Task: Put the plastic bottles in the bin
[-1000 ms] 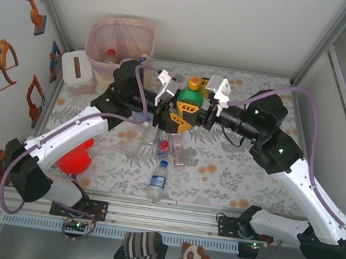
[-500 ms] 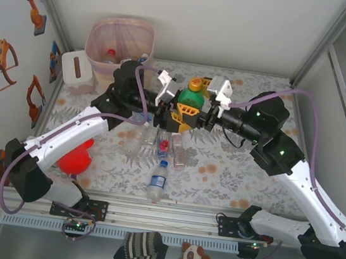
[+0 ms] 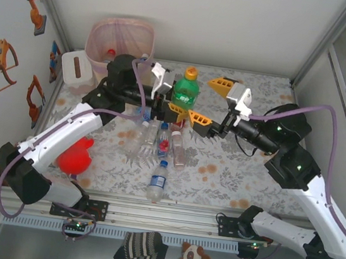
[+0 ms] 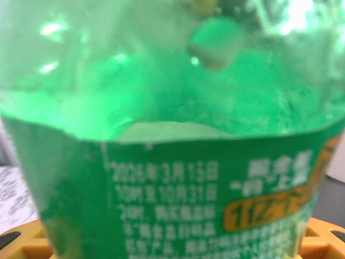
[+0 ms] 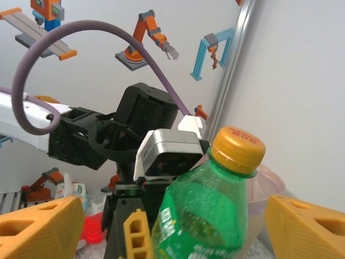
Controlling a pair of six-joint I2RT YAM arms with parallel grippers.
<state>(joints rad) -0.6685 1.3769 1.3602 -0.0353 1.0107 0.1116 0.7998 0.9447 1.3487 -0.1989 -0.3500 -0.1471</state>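
Green bottle [image 3: 185,91] is up off the table, upright, orange cap [image 3: 192,73] on top, hanging over the far middle of the floral table [image 3: 238,170]. The left gripper [image 3: 178,107] has it, clamped low on the body. The left wrist camera looks straight onto the green label, with yellow fingers [image 4: 27,245] just peeking in at the bottom corners.

Over at the bottle's 3 o'clock, the right gripper [image 3: 210,102] has let go and is spread wide. From its own wrist view the bottle stands between its two yellow pads [image 5: 38,226] and touches neither.

The bin [image 3: 100,30] sits at roughly 10 o'clock from the held bottle, in the far left corner, with the pink bag folded over its rim. A red-capped bottle [image 3: 111,52] lies inside it. The green bottle is apart from the bin's mouth, not over it.

At 6 o'clock from the green bottle, a cluster of clear plastic bottles [image 3: 158,142] lies on the table. A blue-labelled bottle [image 3: 158,180] lies alone, further along at 6 o'clock, near the front edge.

A white tissue box [image 3: 75,69] stands just beside the bin at its 8 o'clock. A red plush toy [image 3: 75,155] lies at 8 o'clock from the green bottle, beside the left arm
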